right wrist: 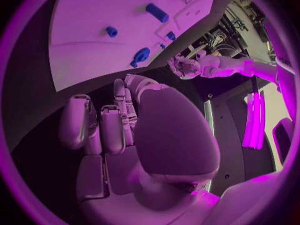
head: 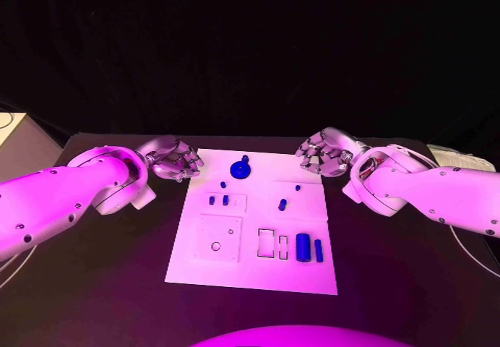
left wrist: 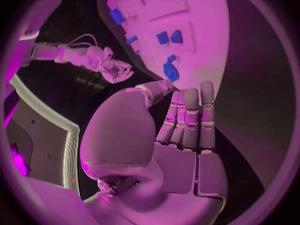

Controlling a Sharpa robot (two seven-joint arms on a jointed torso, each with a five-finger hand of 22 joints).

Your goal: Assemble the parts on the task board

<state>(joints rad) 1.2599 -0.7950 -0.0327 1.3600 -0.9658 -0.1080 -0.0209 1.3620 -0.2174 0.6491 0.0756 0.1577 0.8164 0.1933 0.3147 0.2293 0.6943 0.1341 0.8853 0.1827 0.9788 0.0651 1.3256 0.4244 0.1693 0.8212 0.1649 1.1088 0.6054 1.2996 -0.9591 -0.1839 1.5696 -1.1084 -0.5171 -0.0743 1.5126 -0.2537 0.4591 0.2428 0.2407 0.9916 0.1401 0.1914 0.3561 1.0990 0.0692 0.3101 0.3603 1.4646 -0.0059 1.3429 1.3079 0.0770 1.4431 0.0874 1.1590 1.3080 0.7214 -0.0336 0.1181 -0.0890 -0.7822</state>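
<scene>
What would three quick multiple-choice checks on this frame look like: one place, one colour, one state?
1. Where is the round part?
A. Far edge of the board, middle
B. Near left corner
C. Off the board, on the table

2. What colour are the parts?
A. Red
B. Blue
C. Yellow

3. What are the hands doing?
A. Left hand holds a part
B. Right hand holds a part
C. Both hold nothing

Key: 1 A, the head view shows it at the board's far edge between the two hands. 2 B, every piece on the white board is blue. 3 C, both wrist views show bare palms and fingers.
</scene>
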